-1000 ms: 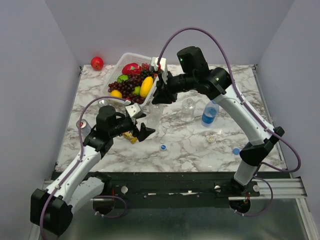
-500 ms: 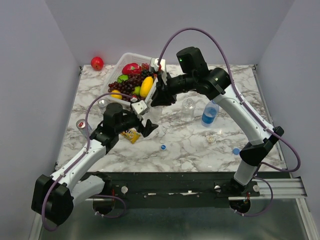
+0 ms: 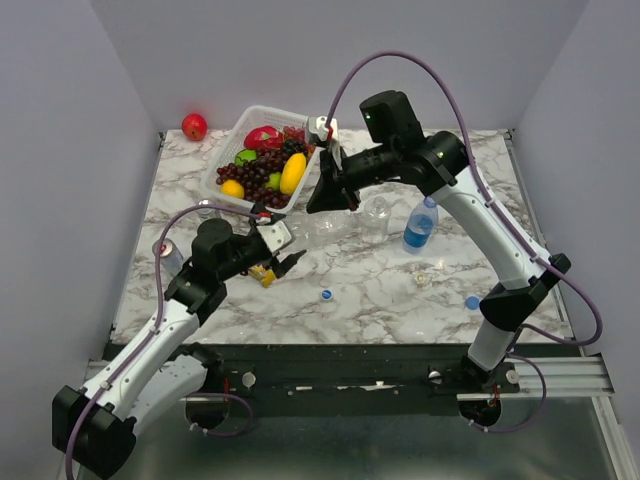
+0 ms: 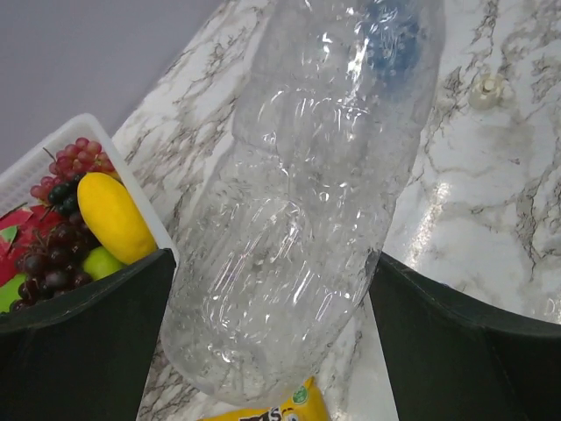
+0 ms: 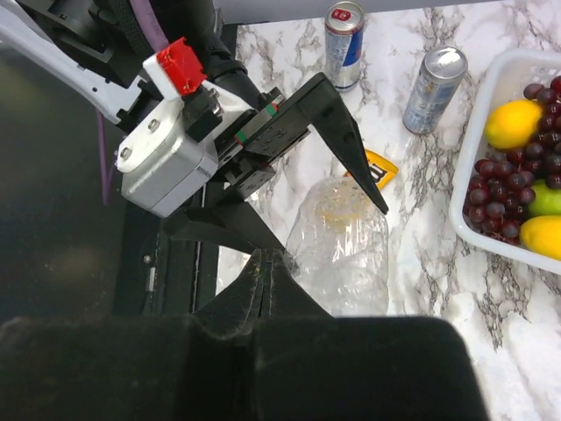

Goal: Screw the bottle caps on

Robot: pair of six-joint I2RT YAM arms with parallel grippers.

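A colourless bottle [image 3: 328, 222] hangs tilted between both grippers, its base over a yellow sweets packet [image 4: 263, 409]. My left gripper [image 3: 285, 262] is open, with its fingers [image 4: 96, 342] on either side of the bottle's base [image 4: 289, 246]. My right gripper [image 3: 322, 203] is above the bottle, its fingertips [image 5: 267, 260] pressed together on nothing. A second colourless bottle [image 3: 377, 212] and a blue-tinted bottle [image 3: 420, 228] stand upright. A blue-and-white cap [image 3: 327, 295], a pale cap [image 3: 422, 278] and a blue cap [image 3: 471, 301] lie on the table.
A white basket [image 3: 231, 131] of fruit stands at the back left, with a red apple [image 3: 194, 126] beside it. Two slim cans [image 5: 344, 32] [image 5: 436, 79] stand at the left; one also shows in the top view [image 3: 167, 255]. The marble table's near edge runs along the arm bases.
The bottle stood upright and now leans over. My left gripper reached in beside it, then drew back a little toward the near left. My right gripper shifted slightly right.
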